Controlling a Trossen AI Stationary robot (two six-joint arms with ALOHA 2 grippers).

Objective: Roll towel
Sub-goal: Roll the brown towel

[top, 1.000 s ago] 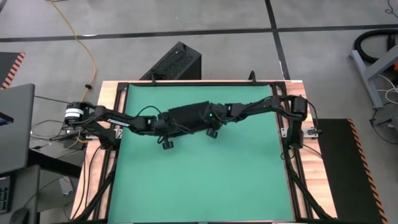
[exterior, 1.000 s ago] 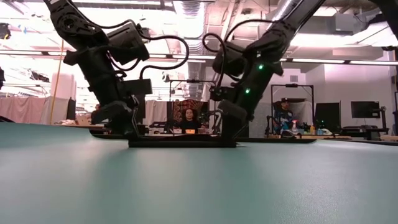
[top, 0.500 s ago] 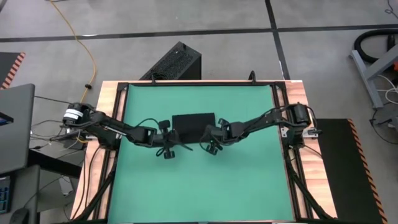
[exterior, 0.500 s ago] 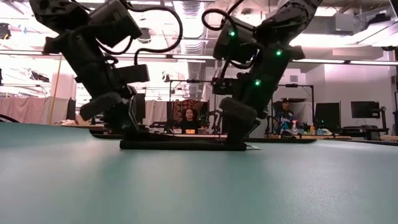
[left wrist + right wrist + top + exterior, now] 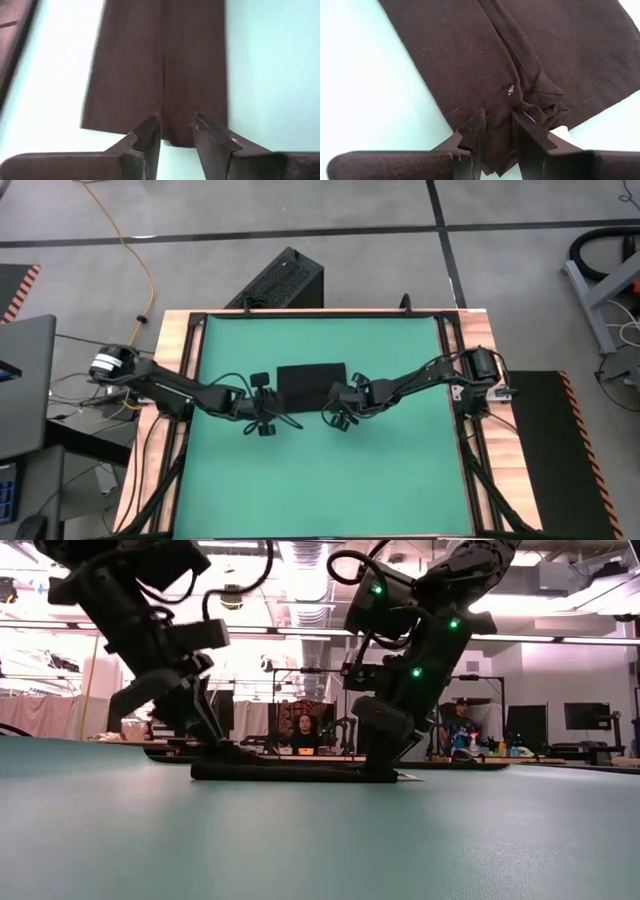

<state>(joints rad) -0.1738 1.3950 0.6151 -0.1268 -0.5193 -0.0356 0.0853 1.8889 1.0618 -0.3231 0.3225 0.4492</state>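
I see the towel [image 5: 311, 380] lying as a flat black folded rectangle just below the middle of the high frame, on the green table mat [image 5: 400, 480]. In the low frame it is a thin dark strip [image 5: 290, 772] flat on the surface at centre.

My left gripper [image 5: 272, 402] sits at the towel's lower left corner in the high frame. From its wrist camera I see the two fingers [image 5: 150, 135] parted by a narrow gap, with the towel's [image 5: 160, 65] near edge showing between the tips; the cloth lies flat there with a fold line running up the middle, and nothing is pinched.

My right gripper [image 5: 338, 395] is at the towel's lower right corner. Its wrist camera shows the fingers [image 5: 475, 132] close together with bunched cloth [image 5: 520, 55] between and just beyond them, beside a small white tag [image 5: 560, 132] at the corner. In the low frame this gripper [image 5: 378, 768] stands right down on the strip's right end. I read it as pinching the towel's corner.

Above the table in the high frame a hard black ribbed box [image 5: 280, 280] rests on the grey floor, and a yellow cable [image 5: 135, 250] runs along the upper left. In the low frame, people [image 5: 303, 732] sit at desks in the background.
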